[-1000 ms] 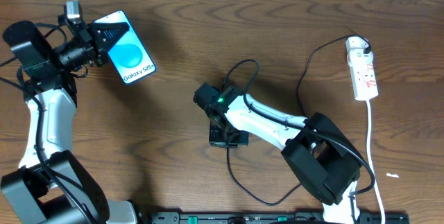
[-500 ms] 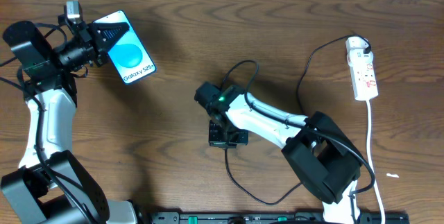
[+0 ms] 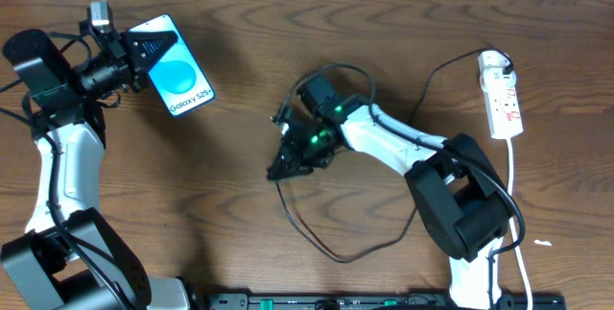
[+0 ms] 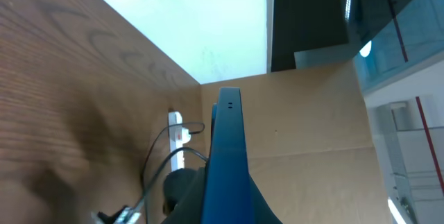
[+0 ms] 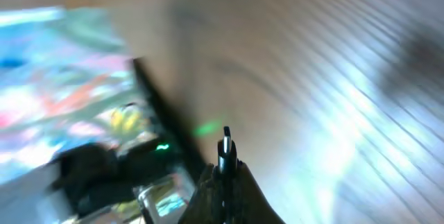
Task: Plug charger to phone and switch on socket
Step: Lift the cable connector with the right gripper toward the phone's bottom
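Clamped slim blue-screen smartphone [image 3: 177, 65] in left pincer [image 3: 135, 53], thin black charger cable [image 5: 225, 148] in right pincer [image 3: 283, 164]; had yet to plug (white power-strip socket [image 3: 503, 94] untouched).

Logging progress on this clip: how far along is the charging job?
Done: left gripper grips the phone, right gripper pinches the charger at its plug tip. In hand: bringing tip to phone, well apart now. Left: plugging in, then switching on the socket.
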Controlling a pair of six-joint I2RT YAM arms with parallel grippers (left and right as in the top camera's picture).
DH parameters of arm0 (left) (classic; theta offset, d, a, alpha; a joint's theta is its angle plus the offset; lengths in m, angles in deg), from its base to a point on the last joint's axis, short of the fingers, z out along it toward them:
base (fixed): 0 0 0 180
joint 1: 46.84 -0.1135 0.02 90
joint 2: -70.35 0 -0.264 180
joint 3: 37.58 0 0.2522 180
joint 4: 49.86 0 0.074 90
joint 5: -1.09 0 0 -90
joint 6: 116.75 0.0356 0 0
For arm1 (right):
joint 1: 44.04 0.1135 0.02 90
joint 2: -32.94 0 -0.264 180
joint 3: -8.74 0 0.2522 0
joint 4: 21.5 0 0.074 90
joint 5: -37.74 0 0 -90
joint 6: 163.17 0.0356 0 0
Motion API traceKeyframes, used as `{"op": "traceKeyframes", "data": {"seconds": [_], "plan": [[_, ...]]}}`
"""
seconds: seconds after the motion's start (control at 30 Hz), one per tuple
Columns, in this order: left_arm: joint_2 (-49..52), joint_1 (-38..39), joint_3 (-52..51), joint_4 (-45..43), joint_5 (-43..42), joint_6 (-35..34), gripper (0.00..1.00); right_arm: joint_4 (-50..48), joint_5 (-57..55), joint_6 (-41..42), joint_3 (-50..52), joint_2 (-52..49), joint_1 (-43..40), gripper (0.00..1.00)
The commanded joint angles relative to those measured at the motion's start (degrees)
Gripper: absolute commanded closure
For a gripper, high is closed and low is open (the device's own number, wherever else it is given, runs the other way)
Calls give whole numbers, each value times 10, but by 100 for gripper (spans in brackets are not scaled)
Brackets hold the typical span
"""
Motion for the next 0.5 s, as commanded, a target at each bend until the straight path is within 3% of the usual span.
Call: {"op": "traceKeyframes", "data": {"seconds": [0.0,0.23,0.47], "plan": [[-12,-8,4,-4,-10,7,93,-38,158,-82,-2,-4,-12,99],[-12,-10,4,-38,-46,4,93,-130,293,-173,-2,-4,-12,99],[-12,-10,4,-80,-68,-10,93,-266,338,-178,-2,-4,-5,99]]}}
